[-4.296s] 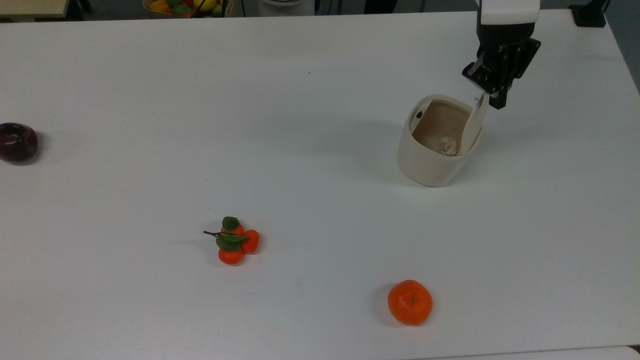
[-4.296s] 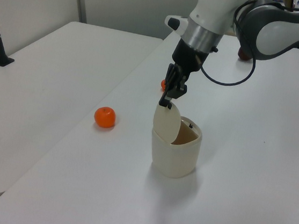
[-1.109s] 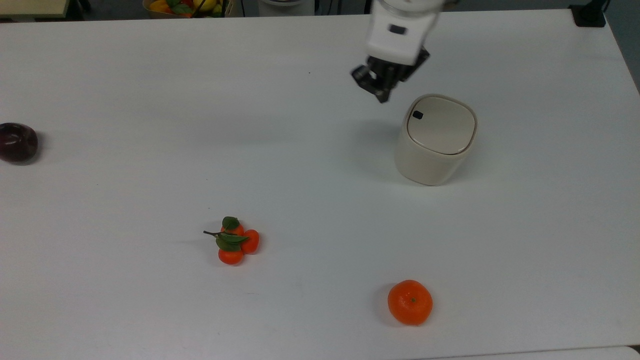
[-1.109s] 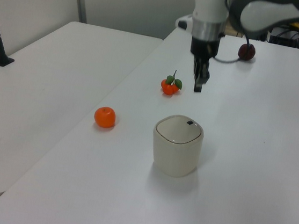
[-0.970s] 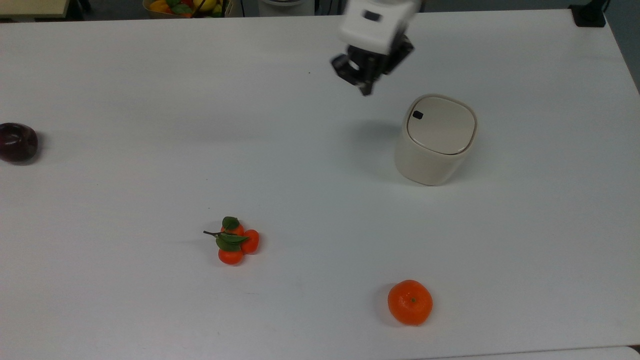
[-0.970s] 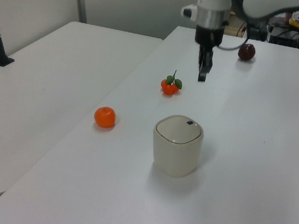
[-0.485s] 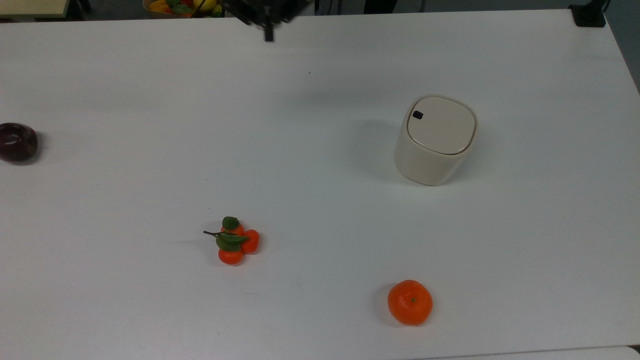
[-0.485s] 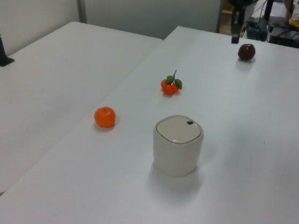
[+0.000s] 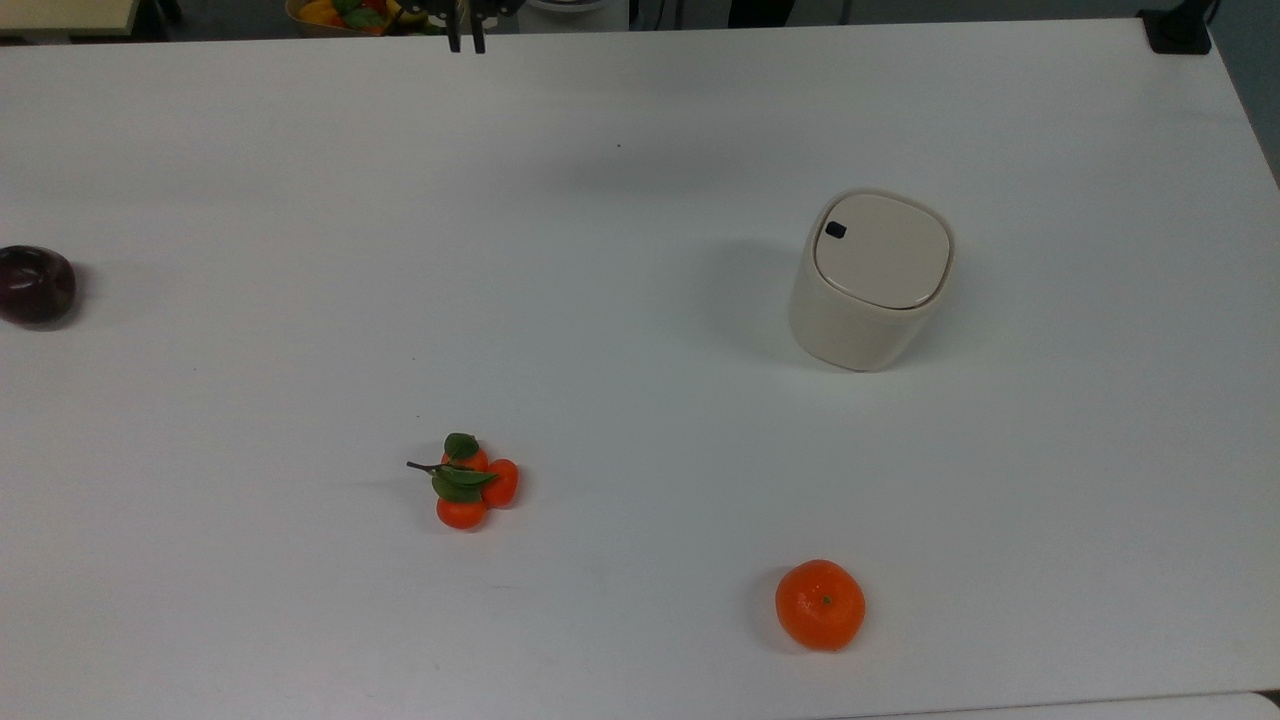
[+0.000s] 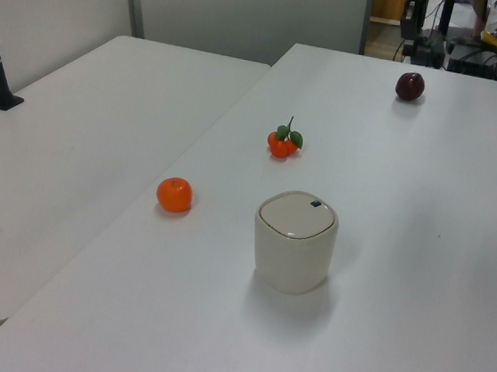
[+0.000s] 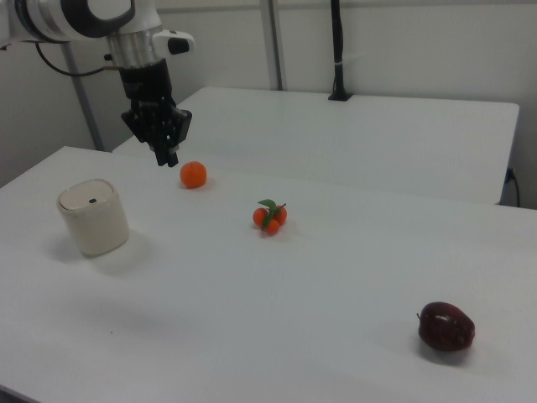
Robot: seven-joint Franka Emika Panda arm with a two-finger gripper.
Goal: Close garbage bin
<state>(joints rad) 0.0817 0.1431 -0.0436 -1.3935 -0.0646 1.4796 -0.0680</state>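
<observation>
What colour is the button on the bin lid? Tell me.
Black, on the cream bin's button; clearest in the top view.

The arm (image 11: 80,17) has glossy white rounded shells with a dark grey joint band. Just above the gripper (image 11: 165,157) sits a silver-grey cylindrical wrist with a white flange, then a black hand body. A black cable loops behind the arm.

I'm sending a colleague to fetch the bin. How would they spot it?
On the white table, look toward the top view's right. The garbage bin stands alone there: a cream rounded-square tub, lid shut with a black button, unlike the orange and dark fruit elsewhere.
</observation>
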